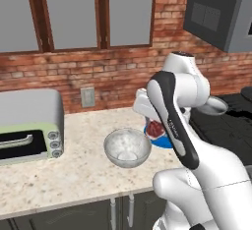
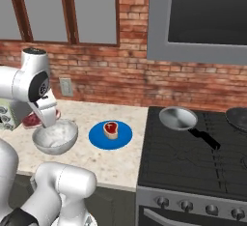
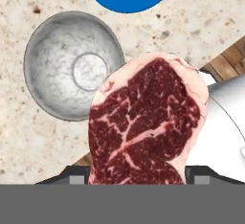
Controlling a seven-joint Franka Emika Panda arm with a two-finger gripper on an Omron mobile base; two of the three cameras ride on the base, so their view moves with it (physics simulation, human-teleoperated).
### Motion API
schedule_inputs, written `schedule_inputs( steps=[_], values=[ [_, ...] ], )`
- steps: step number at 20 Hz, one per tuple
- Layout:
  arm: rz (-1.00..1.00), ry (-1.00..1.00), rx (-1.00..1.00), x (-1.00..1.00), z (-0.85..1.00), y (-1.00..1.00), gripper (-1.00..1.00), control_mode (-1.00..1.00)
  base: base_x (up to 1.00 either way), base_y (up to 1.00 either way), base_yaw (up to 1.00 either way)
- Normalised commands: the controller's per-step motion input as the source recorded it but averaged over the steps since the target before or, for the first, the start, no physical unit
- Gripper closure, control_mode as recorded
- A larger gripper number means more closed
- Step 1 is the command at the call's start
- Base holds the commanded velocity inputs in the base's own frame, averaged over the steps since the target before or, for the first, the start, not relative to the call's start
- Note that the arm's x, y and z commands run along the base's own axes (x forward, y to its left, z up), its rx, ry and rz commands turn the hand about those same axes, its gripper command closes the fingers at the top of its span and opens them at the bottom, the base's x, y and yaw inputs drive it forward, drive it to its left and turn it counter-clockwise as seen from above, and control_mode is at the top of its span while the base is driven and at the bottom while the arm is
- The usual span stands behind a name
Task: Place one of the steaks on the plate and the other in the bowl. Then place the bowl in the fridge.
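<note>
Raw steak (image 3: 146,122) clamped in my gripper (image 3: 139,179), bowl (image 3: 72,65) on the counter (image 1: 74,175) beneath, second steak (image 2: 111,128) on blue plate (image 2: 99,139) nearer the counter's stove-side edge.

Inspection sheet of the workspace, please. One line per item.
Surface: speckled beige counter, with a bowl and a plate standing on it.
Job's things: bowl empty and upright; blue plate beside it carries the first steak; second steak is held above the counter, not yet in the bowl.
Clutter: toaster oven at the counter's left; frying pan on the stove.
Grippers: gripper closed on the second steak.
Cables: nothing seen.
Surroundings: brick wall, windows.
</note>
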Motion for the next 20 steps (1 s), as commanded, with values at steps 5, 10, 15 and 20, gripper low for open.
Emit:
schedule_inputs(
  steps=[5, 10, 15, 20],
  values=[
    [0.00, 0.12, 0.01, 0.15, -0.39, 0.11, 1.00, -1.00, 0.00, 0.00, 0.00],
    [0.00, 0.11, 0.00, 0.04, -0.37, 0.20, 1.00, -1.00, 0.00, 0.00, 0.00],
    [0.00, 0.06, 0.00, 0.19, -0.34, 0.05, 1.00, -1.00, 0.00, 0.00, 0.00],
    [0.00, 0.01, 0.00, 0.26, -0.19, 0.00, 1.00, -1.00, 0.00, 0.00, 0.00]
  ],
)
